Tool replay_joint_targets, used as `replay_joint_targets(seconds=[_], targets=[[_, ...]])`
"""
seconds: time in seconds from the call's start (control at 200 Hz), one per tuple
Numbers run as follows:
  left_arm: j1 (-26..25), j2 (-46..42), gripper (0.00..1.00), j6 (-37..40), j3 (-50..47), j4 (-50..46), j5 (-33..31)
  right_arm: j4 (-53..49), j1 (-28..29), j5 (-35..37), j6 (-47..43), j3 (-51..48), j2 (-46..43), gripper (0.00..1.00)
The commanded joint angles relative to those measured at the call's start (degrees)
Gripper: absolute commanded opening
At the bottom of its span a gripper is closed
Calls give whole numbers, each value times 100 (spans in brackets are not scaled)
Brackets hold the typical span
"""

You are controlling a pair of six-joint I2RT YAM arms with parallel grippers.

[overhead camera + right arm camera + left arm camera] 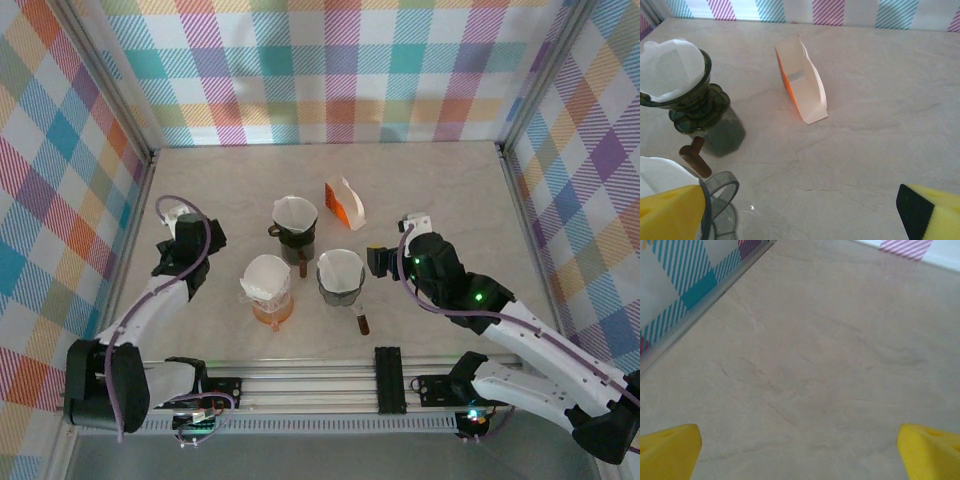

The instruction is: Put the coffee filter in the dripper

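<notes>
We find a white paper filter [295, 212] seated in the dark green glass dripper [690, 107]. Like filters sit in the orange dripper [270, 312] and the grey translucent dripper [340, 290], so we judge the placing done.

The right gripper [800, 215] is spread wide and empty, one finger just beside the grey dripper's rim. The left gripper [800, 455] is likewise spread and empty over bare marbled tabletop [830, 350], well apart from the drippers.

We advise lifting the right gripper straight up before drawing it back, lest it nudge that rim and unseat the filter. The orange-and-white card filter holder [801, 85] stands beyond, seemingly empty, obstructing nothing.
</notes>
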Motion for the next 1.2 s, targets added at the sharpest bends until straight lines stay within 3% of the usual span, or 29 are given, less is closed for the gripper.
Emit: replay_joint_targets(seconds=[0.0,0.24,0.4,0.45,0.69,0.935,1.025,1.075,1.125,1.165,1.195], targets=[[-28,283,100,815,-483,1563,-323,203,-12,310,-80,-107,-99,99],[19,1355,100,1035,-794,3231,85,413,-30,610,-89,-299,-161,99],[120,1887,100,1007,-868,3781,348,353,-144,895,55,-291,-273,99],[121,2007,99,1101,-652,3539,548,386,-246,888,34,-301,-264,99],[175,1984,100,1136,-742,3668,818,663,-1208,552,322,-453,-66,99],[132,1966,100,1176,-842,3797,727,1359,-1845,327,-238,-765,89,99],[143,2021,100,1281,-1110,4273,1084,1794,-2152,314,-603,-948,137,99],[117,2310,100,1347,-1398,5256,1020,2135,-2348,282,-866,-1067,243,99],[169,2124,100,1210,-1228,4569,1027,2449,-2567,219,-1046,-1151,438,99],[165,2230,100,1262,-1313,4954,1007,2631,-2766,-13,-1161,-1196,626,99],[164,2160,100,1235,-1262,4708,1023,2813,-2934,-255,-1284,-1267,804,99]])
